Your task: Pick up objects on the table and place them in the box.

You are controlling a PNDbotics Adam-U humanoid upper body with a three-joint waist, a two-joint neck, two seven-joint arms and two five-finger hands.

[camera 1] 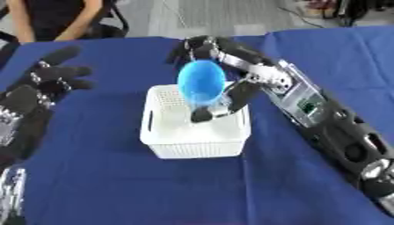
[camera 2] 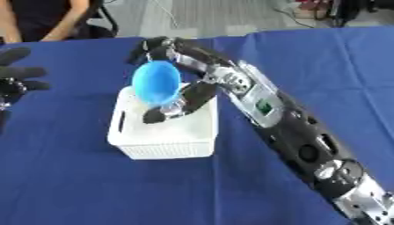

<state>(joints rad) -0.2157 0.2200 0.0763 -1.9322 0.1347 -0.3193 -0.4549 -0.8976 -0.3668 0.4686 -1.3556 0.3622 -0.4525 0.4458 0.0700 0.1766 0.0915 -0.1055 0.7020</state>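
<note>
Blue cup [camera 1: 201, 82]: smooth, oval, light blue, long axis roughly upright, a soft sheen on its upper face. It sits in the air over the far half of the box [camera 1: 196, 145], its lower end about level with the far rim. Cannot tell if it touches the rim.

Right hand [camera 1: 218, 74] holds it: fingers curl over the top and far side, thumb comes up underneath on the near right, its dark tip hanging down inside the box. Closed around the cup.

Box: white, square, perforated walls, slot handle on its left wall. Interior looks white; no contents made out.

View differences: right eye view shows the right arm [camera 2: 292, 132] far longer, down to the silver joint at the lower right corner, and shows open cloth between box and arm more plainly. Left eye view shows the whole left hand [camera 1: 48, 83] with part of its forearm; right eye view catches only dark fingertips at its left edge.

Left hand: at the left, well apart from the box, fingers spread and relaxed, holding nothing, above the cloth.

Cloth [camera 1: 115, 189]: blue, covers the table, a fold ridge running toward the far right.
</note>
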